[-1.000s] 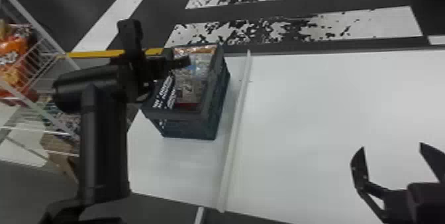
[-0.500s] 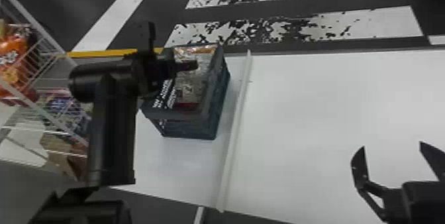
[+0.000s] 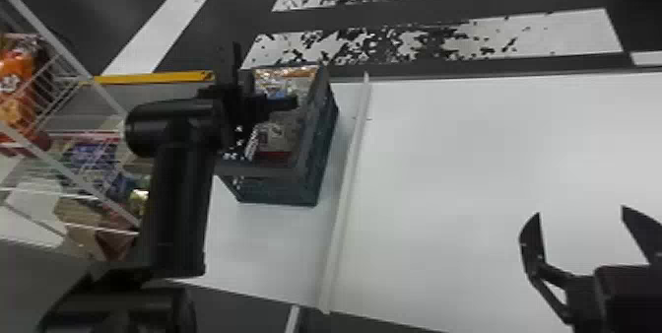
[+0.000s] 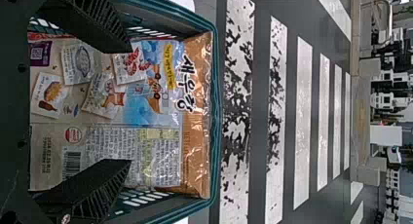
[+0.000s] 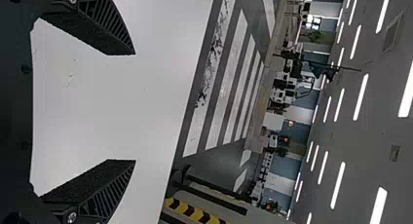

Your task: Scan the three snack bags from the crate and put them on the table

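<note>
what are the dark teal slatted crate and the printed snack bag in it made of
The dark teal slatted crate looks like semi-matt moulded plastic, judging by its smooth rim and even cut-outs. The printed snack bag seems glossy plastic film, perhaps foil-lined: its orange end crinkles and glints.

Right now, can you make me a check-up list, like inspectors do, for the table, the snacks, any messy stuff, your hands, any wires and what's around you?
Table: white and flat, with a long pale strip running across it.
Box: dark blue-green crate, on the table left of the strip.
Snacks: a shiny bag in the crate; how many lie under it, I can't tell.
Messy stuff: nothing seen.
Left hand: open over the bag, not gripping it.
Right hand: open and empty, over the table's right side.
Wires: nothing seen.
Around: a wire rack with an orange packet on the left, and a floor with white stripes beyond the table.
</note>
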Available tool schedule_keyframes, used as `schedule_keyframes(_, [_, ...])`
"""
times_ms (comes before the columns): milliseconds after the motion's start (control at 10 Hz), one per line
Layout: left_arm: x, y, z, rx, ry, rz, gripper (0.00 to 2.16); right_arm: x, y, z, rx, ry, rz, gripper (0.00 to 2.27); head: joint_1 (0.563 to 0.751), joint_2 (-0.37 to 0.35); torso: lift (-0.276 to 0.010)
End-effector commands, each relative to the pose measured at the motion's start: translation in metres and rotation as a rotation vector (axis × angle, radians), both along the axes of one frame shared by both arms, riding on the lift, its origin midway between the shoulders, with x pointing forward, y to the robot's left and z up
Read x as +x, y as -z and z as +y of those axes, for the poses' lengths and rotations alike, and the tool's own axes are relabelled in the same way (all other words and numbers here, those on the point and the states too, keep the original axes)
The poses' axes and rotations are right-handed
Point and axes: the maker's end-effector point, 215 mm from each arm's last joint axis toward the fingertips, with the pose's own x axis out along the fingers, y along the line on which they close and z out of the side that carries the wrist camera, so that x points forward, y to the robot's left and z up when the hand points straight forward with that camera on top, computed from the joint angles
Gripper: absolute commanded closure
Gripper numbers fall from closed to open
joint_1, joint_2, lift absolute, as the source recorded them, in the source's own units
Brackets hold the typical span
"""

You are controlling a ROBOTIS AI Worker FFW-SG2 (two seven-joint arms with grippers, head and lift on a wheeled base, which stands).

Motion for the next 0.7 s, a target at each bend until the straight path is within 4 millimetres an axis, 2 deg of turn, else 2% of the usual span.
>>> schedule_keyframes(0, [0.002, 0.006, 0.001, 0.006, 0.004, -0.008, 0.07, -0.001, 0.0, 0.002, -0.004, -0.002, -0.003, 0.09, 0.695, 0.3, -0.094])
schedule_keyframes(300, [0.008, 0.005, -0.004, 0.005, 0.012, -0.028, 0.07, -0.003, -0.003, 0.006, -0.006, -0.004, -0.012, 0.09, 0.695, 0.304, -0.094])
schedule_keyframes(600, [0.027, 0.002, -0.011, 0.003, 0.015, -0.096, 0.07, -0.004, -0.006, 0.003, -0.01, 0.003, -0.023, 0.09, 0.695, 0.294, -0.094])
